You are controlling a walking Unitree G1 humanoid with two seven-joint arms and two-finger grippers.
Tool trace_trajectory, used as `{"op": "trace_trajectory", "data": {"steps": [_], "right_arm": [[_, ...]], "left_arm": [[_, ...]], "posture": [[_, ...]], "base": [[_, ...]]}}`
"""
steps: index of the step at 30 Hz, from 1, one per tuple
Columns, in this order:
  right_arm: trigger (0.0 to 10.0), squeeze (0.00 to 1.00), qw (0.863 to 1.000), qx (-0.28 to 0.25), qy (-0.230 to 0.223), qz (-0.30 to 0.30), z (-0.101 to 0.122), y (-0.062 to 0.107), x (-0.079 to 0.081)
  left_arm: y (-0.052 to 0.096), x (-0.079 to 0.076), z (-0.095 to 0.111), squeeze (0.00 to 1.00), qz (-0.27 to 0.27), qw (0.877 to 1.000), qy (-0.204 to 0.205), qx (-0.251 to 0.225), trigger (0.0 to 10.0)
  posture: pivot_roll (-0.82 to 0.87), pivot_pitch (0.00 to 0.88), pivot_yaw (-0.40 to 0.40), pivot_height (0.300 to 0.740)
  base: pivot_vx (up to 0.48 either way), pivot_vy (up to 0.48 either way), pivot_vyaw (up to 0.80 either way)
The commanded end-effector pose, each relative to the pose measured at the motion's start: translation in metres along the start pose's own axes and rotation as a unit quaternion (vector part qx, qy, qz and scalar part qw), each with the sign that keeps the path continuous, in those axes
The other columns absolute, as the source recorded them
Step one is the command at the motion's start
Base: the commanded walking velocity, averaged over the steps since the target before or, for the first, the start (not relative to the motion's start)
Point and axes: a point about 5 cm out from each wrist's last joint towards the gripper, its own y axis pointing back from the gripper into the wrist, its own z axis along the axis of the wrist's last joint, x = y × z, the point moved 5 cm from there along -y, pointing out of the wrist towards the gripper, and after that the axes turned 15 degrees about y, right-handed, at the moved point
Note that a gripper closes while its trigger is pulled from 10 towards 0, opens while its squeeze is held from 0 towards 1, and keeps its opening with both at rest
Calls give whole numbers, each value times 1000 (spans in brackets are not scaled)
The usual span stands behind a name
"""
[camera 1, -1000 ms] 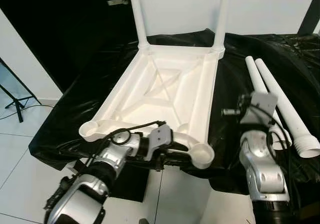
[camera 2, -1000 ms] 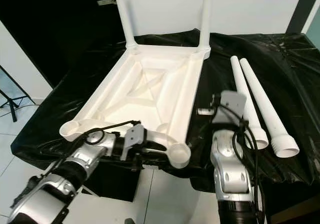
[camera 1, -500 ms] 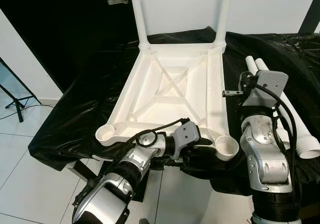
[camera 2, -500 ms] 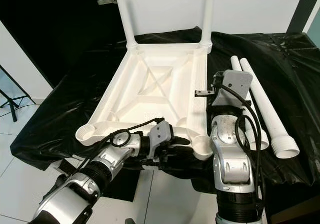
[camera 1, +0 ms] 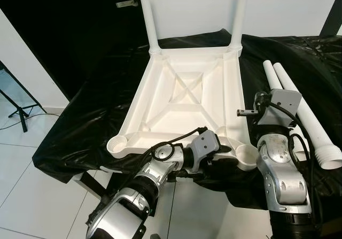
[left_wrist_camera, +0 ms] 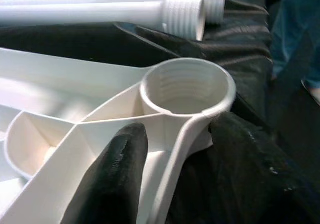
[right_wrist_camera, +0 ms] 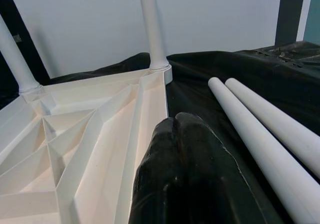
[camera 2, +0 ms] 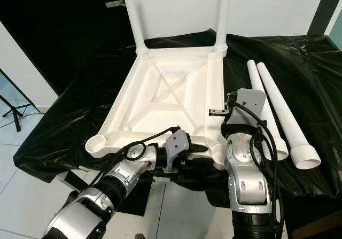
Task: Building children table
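Note:
The white table top lies upside down on the black-covered bench. Two white legs stand screwed into its far corners. My left gripper is open astride the near rim, one finger inside the frame and the other outside, just short of the empty near-right socket. The near-left socket is empty too. Two loose legs lie side by side to the right. My right gripper is shut on nothing, over the black cloth between the table top's right edge and the loose legs.
The bench's front edge runs just under the table top's near rim, with white floor tiles below. A dark doorway and a tripod foot are at the left. A white wall stands behind.
The table top's near end has swung to the right, moved by my left gripper on its rim. The right arm rose, then came down a little beside the near-right corner.

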Motion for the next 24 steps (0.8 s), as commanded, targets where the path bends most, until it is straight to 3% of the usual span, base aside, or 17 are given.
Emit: {"op": "trace_trajectory", "data": {"steps": [1,2,3,7,13,15,18,19,20,21,22,23,24], "right_arm": [[10000,0,1000,3,-1,5,0,-1,4],[10000,0,1000,3,-1,5,0,-1,4],[10000,0,1000,3,-1,6,-1,-1,5],[10000,0,1000,4,-1,6,-2,-1,5],[10000,0,1000,5,0,7,-2,-1,5],[10000,0,1000,7,2,6,-4,-1,4],[10000,0,1000,11,6,2,-6,-2,3],[10000,0,1000,16,8,-5,-8,-3,-2],[10000,0,1000,16,8,-5,-8,-3,-2],[10000,106,999,28,8,-17,-12,-7,-10],[10000,106,999,28,8,-17,-12,-7,-10],[10000,1000,999,43,5,-29,-17,-10,-20],[10000,1000,999,43,5,-29,-17,-10,-20]], "left_arm": [[3,3,-11,1000,26,999,20,7,10000],[3,3,-11,1000,26,999,20,7,10000],[9,7,4,0,33,998,20,-40,10000],[24,11,33,0,12,992,50,-114,10000],[34,8,46,0,-19,986,76,-147,10000],[48,6,56,0,-53,976,123,-173,10000],[53,14,58,0,-33,971,141,-190,10000],[55,30,57,0,19,967,159,-199,10000],[55,30,57,0,19,967,159,-199,10000],[58,53,49,0,106,962,165,-192,10000],[58,53,49,0,106,962,165,-192,10000],[61,70,43,0,176,953,164,-185,10000],[61,70,43,0,176,953,164,-185,10000]], "posture": [[-174,0,96,740],[-174,0,96,740],[-170,0,94,740],[-170,0,91,740],[-169,0,90,740],[-170,0,90,740],[-170,0,89,740],[-170,0,88,740],[-170,0,88,740],[-170,0,86,740],[-170,0,86,740],[-170,0,81,740],[-170,0,81,740]], "base": [[0,0,0],[0,0,0],[0,0,0],[0,0,0],[0,0,0],[0,0,0],[0,0,0],[0,0,0],[0,0,0],[0,0,0],[0,0,0],[0,0,0],[0,0,0]]}}
